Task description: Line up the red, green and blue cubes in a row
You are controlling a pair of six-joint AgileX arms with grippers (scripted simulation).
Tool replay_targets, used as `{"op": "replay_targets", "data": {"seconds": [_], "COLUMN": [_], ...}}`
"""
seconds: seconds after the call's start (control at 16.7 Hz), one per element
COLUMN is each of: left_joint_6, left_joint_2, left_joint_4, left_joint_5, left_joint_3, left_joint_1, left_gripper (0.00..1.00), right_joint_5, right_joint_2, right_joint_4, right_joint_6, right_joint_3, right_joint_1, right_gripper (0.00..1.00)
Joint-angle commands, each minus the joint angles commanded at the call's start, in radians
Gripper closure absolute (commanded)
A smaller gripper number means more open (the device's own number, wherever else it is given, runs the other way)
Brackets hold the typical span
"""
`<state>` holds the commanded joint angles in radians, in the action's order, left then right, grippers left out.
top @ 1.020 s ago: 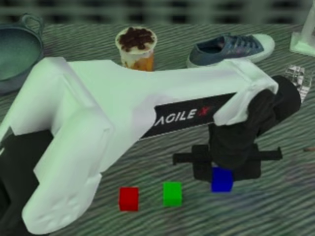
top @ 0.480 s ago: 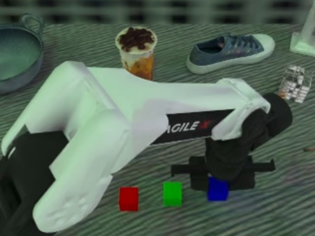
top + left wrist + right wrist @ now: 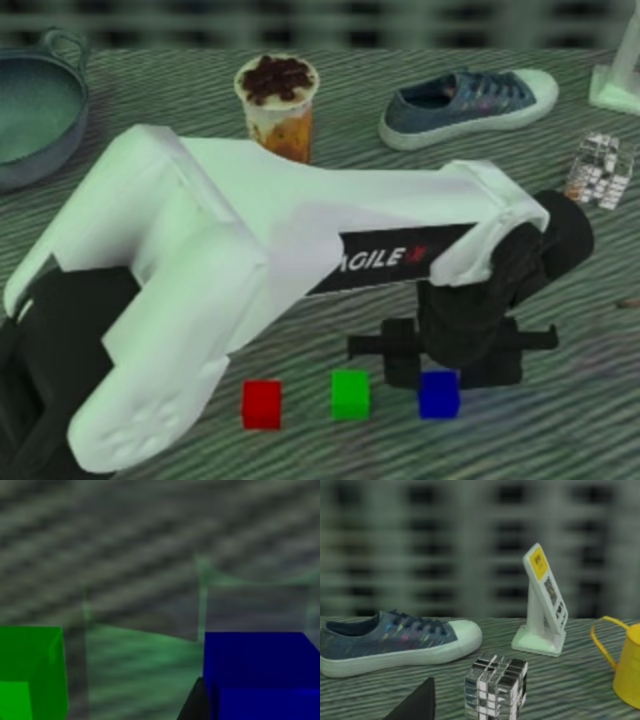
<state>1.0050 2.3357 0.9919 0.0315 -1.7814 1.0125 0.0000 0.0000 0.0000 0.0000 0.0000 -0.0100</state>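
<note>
Three small cubes sit in a row at the near edge of the table (image 3: 560, 440): the red cube (image 3: 261, 404) on the left, the green cube (image 3: 350, 394) in the middle, and the blue cube (image 3: 439, 394) on the right, evenly spaced and apart from one another. My left gripper (image 3: 440, 372) hangs directly over the blue cube, its dark body just behind the cube's top face; whether its jaws are spread or pinching the cube cannot be told from above. The left wrist view shows the blue cube close up with a dark fingertip (image 3: 197, 705) against its side, and the green cube off to one side. The left arm (image 3: 300, 260) reaches across the table from the left. Farther back stand a drink cup (image 3: 277, 95), a blue sneaker (image 3: 470, 100) and a grey pot (image 3: 35, 115) at far left. A silvery puzzle cube (image 3: 600, 170) lies at right, with a white stand (image 3: 542, 605) behind it and a yellow watering can (image 3: 625, 665) nearby. Of my right gripper only a dark fingertip is seen, in the right wrist view.
</note>
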Motion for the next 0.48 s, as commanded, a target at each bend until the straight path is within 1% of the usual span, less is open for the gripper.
{"op": "replay_targets", "data": {"seconds": [0.24, 0.3, 0.48], "left_joint_6": [0.0, 0.0, 0.0], "left_joint_2": [0.0, 0.0, 0.0], "left_joint_4": [0.0, 0.0, 0.0], "left_joint_5": [0.0, 0.0, 0.0], "left_joint_3": [0.0, 0.0, 0.0], "left_joint_1": [0.0, 0.0, 0.0], "left_gripper": [0.02, 0.0, 0.0], "right_joint_5": [0.0, 0.0, 0.0], "right_joint_2": [0.0, 0.0, 0.0], "right_joint_4": [0.0, 0.0, 0.0], "right_joint_6": [0.0, 0.0, 0.0], "right_joint_3": [0.0, 0.0, 0.0], "right_joint_1": [0.0, 0.0, 0.0], "right_gripper": [0.0, 0.0, 0.0]}}
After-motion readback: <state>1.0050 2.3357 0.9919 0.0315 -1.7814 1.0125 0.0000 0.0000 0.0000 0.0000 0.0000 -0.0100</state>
